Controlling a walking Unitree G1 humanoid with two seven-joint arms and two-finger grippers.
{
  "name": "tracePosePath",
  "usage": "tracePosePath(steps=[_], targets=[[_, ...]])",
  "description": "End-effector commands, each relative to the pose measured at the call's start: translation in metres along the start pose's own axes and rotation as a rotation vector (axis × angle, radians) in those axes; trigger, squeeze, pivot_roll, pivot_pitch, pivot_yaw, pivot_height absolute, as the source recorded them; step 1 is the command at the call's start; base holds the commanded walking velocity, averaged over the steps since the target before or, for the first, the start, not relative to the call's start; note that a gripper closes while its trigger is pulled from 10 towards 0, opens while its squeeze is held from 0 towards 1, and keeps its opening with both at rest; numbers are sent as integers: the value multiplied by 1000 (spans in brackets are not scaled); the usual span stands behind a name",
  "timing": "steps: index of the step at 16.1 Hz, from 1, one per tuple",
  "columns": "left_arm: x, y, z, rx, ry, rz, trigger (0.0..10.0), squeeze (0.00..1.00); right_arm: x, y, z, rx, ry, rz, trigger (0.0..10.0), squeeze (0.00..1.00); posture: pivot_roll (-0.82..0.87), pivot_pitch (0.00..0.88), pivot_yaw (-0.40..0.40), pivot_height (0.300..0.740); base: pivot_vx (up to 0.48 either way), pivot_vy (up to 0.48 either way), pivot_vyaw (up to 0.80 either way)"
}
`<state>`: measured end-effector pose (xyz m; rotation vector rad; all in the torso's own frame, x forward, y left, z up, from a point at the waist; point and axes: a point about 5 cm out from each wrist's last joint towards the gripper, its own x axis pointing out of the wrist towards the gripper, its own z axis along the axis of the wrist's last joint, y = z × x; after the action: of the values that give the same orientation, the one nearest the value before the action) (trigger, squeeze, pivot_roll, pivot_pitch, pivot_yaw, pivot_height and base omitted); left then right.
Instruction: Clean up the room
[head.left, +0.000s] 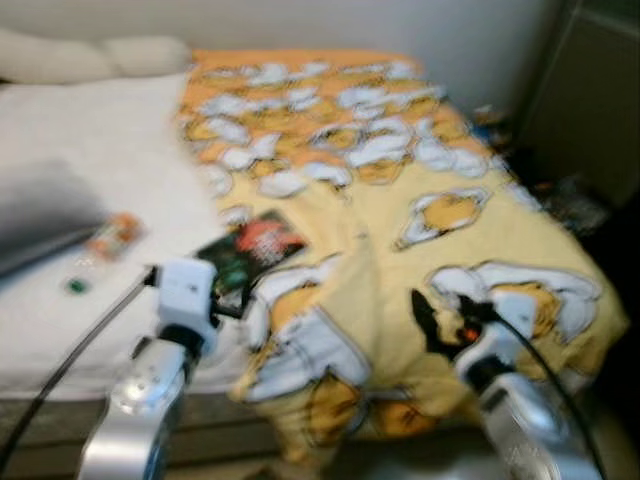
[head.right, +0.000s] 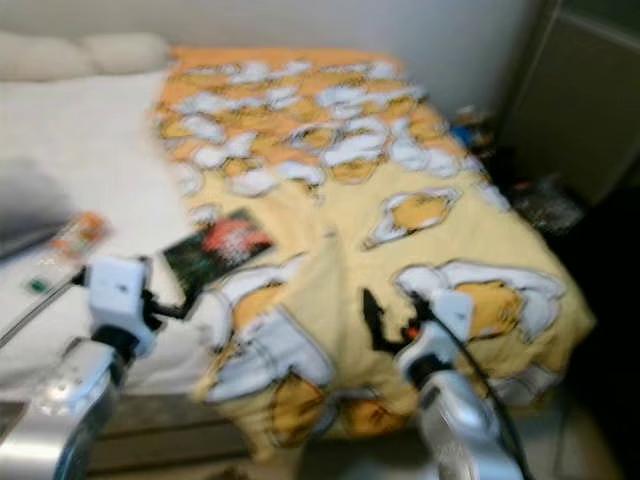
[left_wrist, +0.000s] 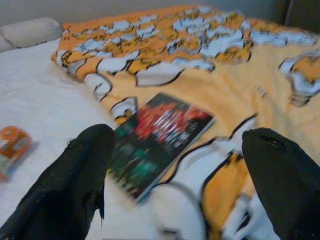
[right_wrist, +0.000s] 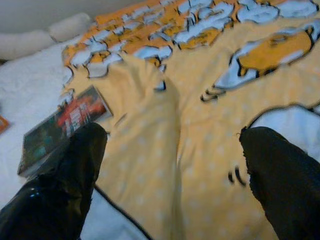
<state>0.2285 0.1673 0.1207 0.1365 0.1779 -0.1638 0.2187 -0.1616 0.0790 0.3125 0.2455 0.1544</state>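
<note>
The left gripper (left_wrist: 175, 185) hovers with fingers spread, the book (left_wrist: 160, 140) just ahead between them; best to come down squarely over its near edge; the right gripper (right_wrist: 170, 180), also spread, hangs over the blanket (right_wrist: 210, 125).

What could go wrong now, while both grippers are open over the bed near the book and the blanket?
1. The book lies partly on the yellow blanket; pulling the blanket could drag it or tip it off.
2. The left gripper, open near the book, might pinch blanket fabric along with it.
3. The small orange-labelled bottle on the white sheet could be swept away if the cloth shifts.
</note>
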Motion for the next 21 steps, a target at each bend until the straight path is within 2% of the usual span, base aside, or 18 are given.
tracePosePath(steps=[1,12,21], targets=[[0,5,3,11,-15,18,10000,0,1,4,3,-2,-16,19,10000,0,39,0,5,740,0,394,0],[-8,6,-4,17,0,37,10000,0,-1,-6,6,-63,0,48,10000,0,57,0,-20,740,0,390,0],[-7,9,-2,22,-3,35,10000,0,1,0,2,-53,8,59,10000,0,60,0,-15,740,0,390,0]])
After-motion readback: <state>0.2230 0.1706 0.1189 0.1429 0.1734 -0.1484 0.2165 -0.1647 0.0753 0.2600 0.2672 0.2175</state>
